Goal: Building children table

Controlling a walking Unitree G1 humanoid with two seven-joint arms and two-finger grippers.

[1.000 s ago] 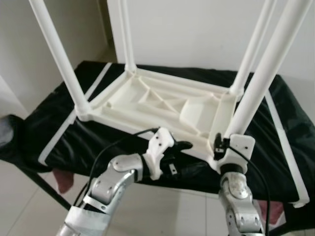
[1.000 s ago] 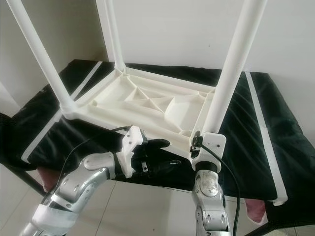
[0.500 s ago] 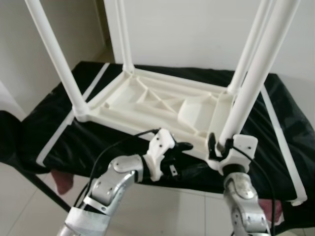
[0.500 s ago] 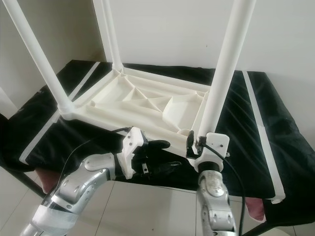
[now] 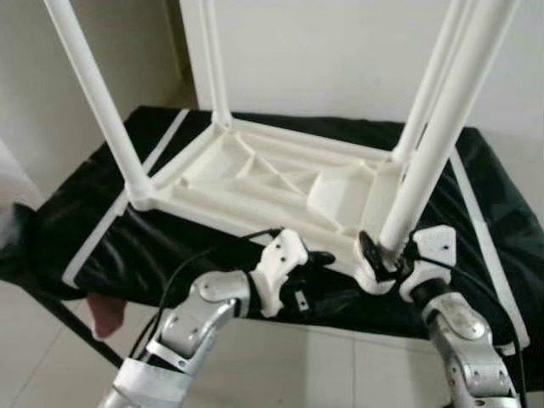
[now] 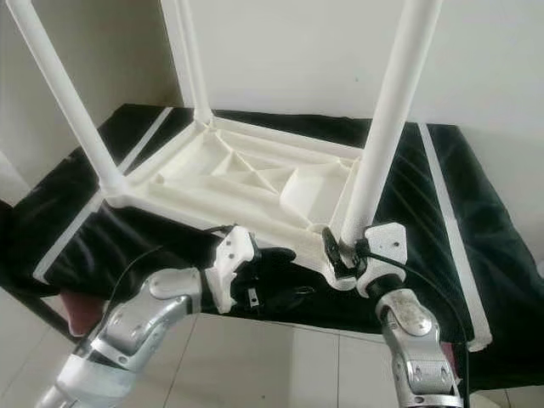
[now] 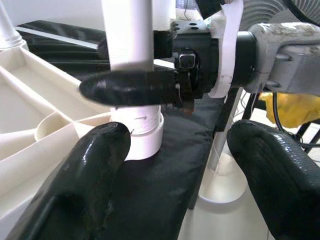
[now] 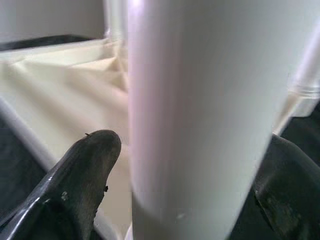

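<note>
The white children's table (image 5: 280, 174) lies upside down on the black-covered desk (image 5: 102, 229), legs upward. The right end effector (image 6: 344, 253) grips the near-right leg (image 6: 382, 127) at its base socket. The left end effector (image 5: 319, 259) hovers open beside the tabletop's near edge.

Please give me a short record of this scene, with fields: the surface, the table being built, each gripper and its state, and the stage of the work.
surface: black cloth with white stripes
table: white children's table, upside down on the cloth, four legs pointing up
right gripper: right gripper at the base of the near right leg, jaws around it
left gripper: left gripper beside the table's near edge, jaws open, holding nothing
stage: near right leg stands in its corner socket; whether fully seated cannot be told
</note>
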